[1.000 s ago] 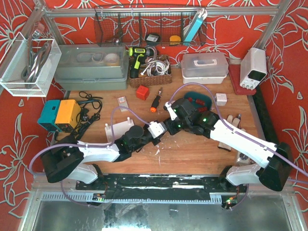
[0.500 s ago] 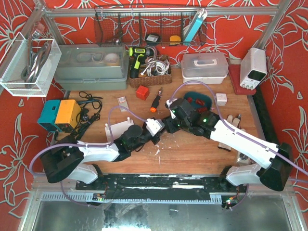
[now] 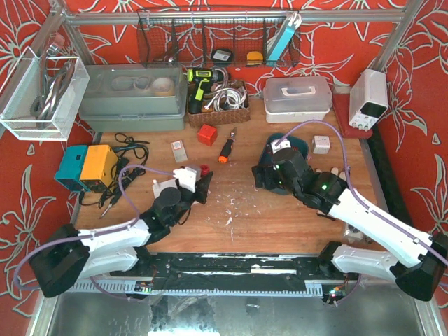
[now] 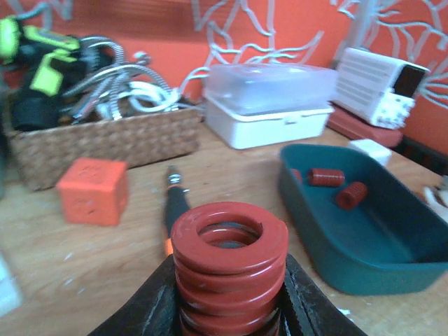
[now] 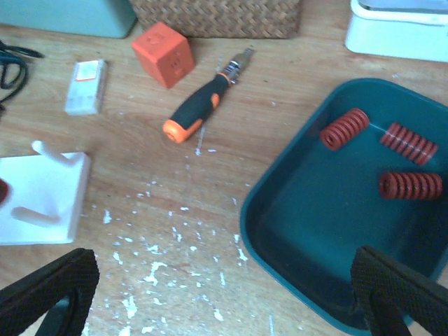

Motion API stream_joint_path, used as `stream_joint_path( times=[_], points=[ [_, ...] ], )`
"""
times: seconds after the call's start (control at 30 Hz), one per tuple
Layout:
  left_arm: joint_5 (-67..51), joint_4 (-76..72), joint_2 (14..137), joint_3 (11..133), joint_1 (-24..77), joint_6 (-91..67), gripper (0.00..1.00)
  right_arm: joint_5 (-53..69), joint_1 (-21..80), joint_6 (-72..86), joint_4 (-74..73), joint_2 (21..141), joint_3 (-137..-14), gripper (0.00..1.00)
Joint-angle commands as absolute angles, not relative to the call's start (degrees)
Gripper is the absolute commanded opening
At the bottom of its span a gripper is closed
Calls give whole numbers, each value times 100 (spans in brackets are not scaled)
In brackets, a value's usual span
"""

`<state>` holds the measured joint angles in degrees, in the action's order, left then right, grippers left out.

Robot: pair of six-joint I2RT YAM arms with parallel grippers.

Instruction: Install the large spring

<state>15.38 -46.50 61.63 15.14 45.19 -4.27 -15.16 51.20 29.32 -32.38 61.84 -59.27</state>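
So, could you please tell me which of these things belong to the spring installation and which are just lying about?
For the job: large red spring, clamped in the left gripper; white peg base, probably its mount; teal tray of smaller red springs.
Lying about: screwdriver, orange cube, wicker basket, white lidded box, power supply.

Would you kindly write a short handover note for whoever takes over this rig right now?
Left claw: shut on the large spring, held above the table.
Right claw: open, empty, by the corner of the tray.
Tray: three smaller springs inside.
Peg stand: the pegs seen are bare.
Done: spring picked up. Left: seat it on a peg, release.
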Motion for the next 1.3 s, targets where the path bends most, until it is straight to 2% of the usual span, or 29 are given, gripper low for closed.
stream_joint_path(
  times=[0.0,0.33,0.73,1.27],
  points=[
    [2463,-4512,5528,1042,4356,-1257,0,-1741,4971,2935,-2990,5938,-5541,99],
    [2767,-4669,5625,686,4342,-1507,0,-1436,4852,2796,-2810,5707,-5335,99],
    [2539,-5490,6181,299,4342,-1354,0,-1445,4826,2675,-2787,5318,-5154,99],
    [2555,-5282,6043,136,4342,-1162,0,-1329,4794,2549,-2760,5298,-5133,99]
  ],
)
